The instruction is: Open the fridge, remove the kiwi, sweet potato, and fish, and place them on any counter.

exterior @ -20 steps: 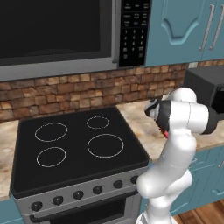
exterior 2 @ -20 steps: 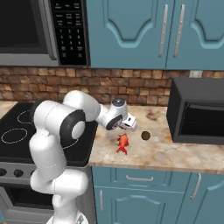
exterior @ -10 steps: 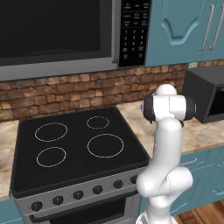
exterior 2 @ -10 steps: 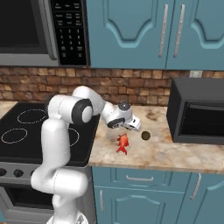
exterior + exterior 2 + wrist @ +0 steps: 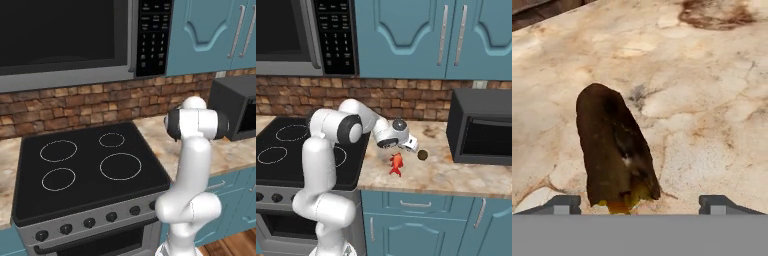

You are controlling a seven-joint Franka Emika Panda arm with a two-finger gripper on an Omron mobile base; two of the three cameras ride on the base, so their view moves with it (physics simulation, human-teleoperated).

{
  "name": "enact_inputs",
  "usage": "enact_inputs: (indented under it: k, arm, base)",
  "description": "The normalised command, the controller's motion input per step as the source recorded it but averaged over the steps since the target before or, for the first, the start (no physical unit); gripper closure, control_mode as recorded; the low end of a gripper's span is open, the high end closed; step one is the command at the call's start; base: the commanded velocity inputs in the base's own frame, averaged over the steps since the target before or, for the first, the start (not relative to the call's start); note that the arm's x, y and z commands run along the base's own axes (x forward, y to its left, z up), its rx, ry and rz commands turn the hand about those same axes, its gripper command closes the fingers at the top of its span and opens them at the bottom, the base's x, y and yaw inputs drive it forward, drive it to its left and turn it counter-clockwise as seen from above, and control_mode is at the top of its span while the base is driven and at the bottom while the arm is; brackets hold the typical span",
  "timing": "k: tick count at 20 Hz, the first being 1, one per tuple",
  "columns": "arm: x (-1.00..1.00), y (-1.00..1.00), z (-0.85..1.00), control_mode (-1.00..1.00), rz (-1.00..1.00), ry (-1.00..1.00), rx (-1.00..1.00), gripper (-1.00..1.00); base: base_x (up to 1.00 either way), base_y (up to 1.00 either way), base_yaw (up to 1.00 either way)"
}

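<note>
My claw point(image 5: 639, 205) stands wide open and holds nothing. The brown lump lying between its tips, which I take for the sweet potato point(image 5: 614, 150), rests flat on the tabletop point(image 5: 712, 125), closer to one tip than the other. Its long axis runs away from the claw, across the line between the tips, so backing straight off along it should clear it (no sideways drift). In the right base view the fish point(image 5: 396, 164) lies just in front of the claw. The kiwi point(image 5: 422, 155) sits just beyond the fish, to its right.
</note>
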Motion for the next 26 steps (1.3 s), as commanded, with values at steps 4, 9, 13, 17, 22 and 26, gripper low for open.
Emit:
enact_inputs:
  k: [4, 9, 13, 17, 22, 26]
  arm:
    - [-0.54, 0.11, 1.00, -1.00, 0.00, -0.13, 0.00, -1.00]
    - [-0.93, 0.19, 1.00, -1.00, 0.01, -0.18, 0.00, -1.00]
    - [-1.00, 0.23, 1.00, -1.00, 0.02, -0.16, 0.00, -1.00]
    - [-1.00, 0.30, 1.00, -1.00, 0.03, -0.04, 0.00, -1.00]
    - [-0.99, 0.50, 1.00, -1.00, 0.01, 0.18, 0.00, -1.00]
    - [-0.92, 0.59, 1.00, -1.00, 0.00, 0.24, 0.00, -1.00]
  base:
    - [0.00, 0.00, 0.00]
    - [0.00, 0.00, 0.00]
    - [0.00, 0.00, 0.00]
    - [0.00, 0.00, 0.00]
    - [0.00, 0.00, 0.00]
    - [0.00, 0.00, 0.00]
